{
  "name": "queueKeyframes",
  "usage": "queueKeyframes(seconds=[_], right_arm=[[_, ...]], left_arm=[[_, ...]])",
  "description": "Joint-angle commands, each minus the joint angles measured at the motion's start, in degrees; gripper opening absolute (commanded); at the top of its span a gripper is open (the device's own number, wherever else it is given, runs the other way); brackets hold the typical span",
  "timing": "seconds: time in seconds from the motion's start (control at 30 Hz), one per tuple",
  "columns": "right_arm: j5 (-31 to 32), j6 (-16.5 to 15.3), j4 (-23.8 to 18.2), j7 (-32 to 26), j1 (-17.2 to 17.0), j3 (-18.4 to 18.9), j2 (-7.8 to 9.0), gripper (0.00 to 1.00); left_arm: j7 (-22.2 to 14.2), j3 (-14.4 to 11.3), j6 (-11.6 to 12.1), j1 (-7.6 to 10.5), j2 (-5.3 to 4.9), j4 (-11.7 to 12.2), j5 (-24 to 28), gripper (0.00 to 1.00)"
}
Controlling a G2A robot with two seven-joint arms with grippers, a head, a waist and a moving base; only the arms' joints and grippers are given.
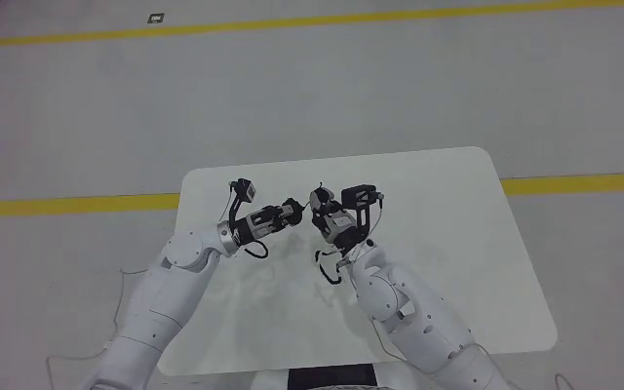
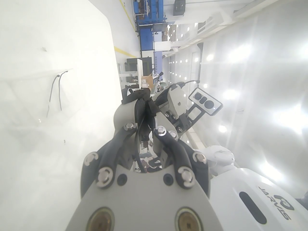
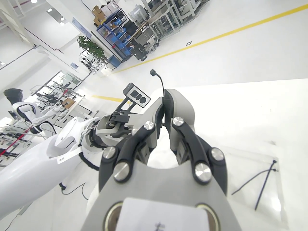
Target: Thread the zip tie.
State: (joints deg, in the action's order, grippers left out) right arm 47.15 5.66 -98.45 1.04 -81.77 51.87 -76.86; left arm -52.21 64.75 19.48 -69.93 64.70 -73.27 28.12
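Observation:
My right gripper (image 3: 164, 108) is shut on a black zip tie (image 3: 160, 81). The tie's strap rises past the fingertips and ends in its square head (image 3: 152, 73). My left gripper (image 2: 144, 103) faces it tip to tip, its dark pads pressed together on a thin black strap (image 2: 142, 126) that runs back between the fingers. From the left wrist the tie's head (image 2: 197, 81) shows beyond the right gripper (image 2: 176, 102). In the top view the left gripper (image 1: 292, 208) and right gripper (image 1: 318, 203) meet above the middle of the white table (image 1: 439, 195).
Two spare black zip ties (image 3: 263, 179) lie on a clear plastic sheet (image 3: 250, 159) on the table beside the right arm; the spare ties (image 2: 54, 90) also show from the left wrist. The table's rounded far corner (image 2: 105, 17) lies ahead.

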Motion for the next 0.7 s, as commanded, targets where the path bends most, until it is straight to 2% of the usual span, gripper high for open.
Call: queueKeyframes(seconds=[0.0,0.67], right_arm=[[0.18,0.16,0.04,-0.14,0.00,0.04,-0.08,0.00],[2.90,0.82,-0.81,0.11,-0.87,0.24,-0.83,0.00]], left_arm=[[0.00,0.00,0.00,0.00,0.00,0.00,0.00,0.00],[0.00,0.00,0.00,0.00,0.00,0.00,0.00,0.00]])
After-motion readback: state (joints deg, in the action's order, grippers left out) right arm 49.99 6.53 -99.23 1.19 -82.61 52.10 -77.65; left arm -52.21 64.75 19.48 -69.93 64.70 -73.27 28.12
